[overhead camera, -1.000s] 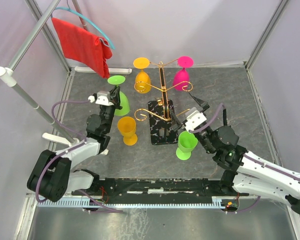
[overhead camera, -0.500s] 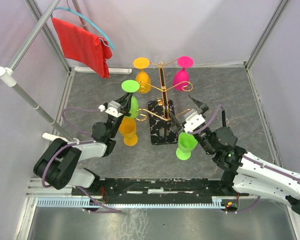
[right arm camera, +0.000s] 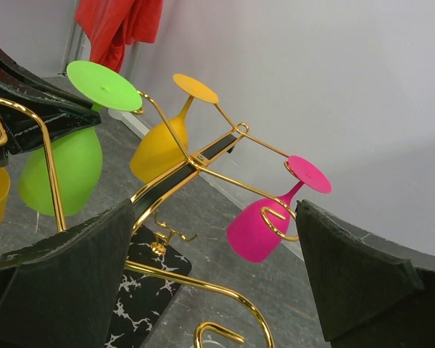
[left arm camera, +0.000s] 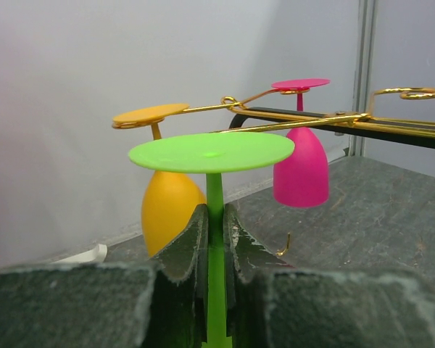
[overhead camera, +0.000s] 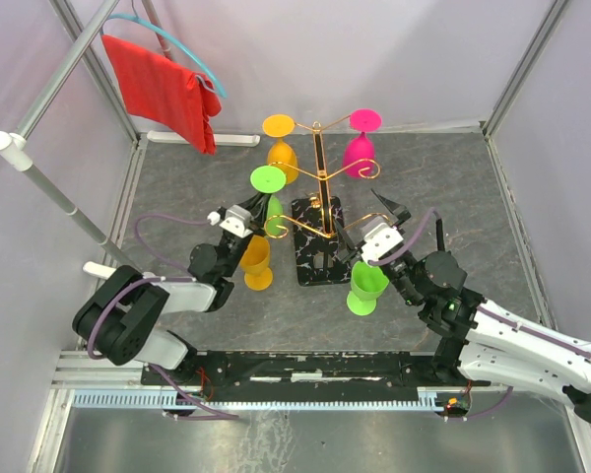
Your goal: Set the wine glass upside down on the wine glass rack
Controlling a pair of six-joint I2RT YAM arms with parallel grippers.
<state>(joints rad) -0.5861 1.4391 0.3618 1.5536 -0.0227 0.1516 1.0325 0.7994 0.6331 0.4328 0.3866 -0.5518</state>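
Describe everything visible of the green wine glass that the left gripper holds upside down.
The green wine glass looks like opaque, matte lime plastic: a flat round foot, a thin stem and a rounded bowl. It is upside down and roughly upright, foot on top. The left gripper is shut on its stem, one finger on either side. The glass is held in the air left of the wine glass rack, its foot close beside a gold arm. Whether they touch cannot be told.

No writing, label, brand, number or sign can be read in any view (the green wine glass (left arm camera: 211, 152), the wine glass rack (overhead camera: 310, 258) and the red cloth (overhead camera: 163, 89) show plain surfaces).
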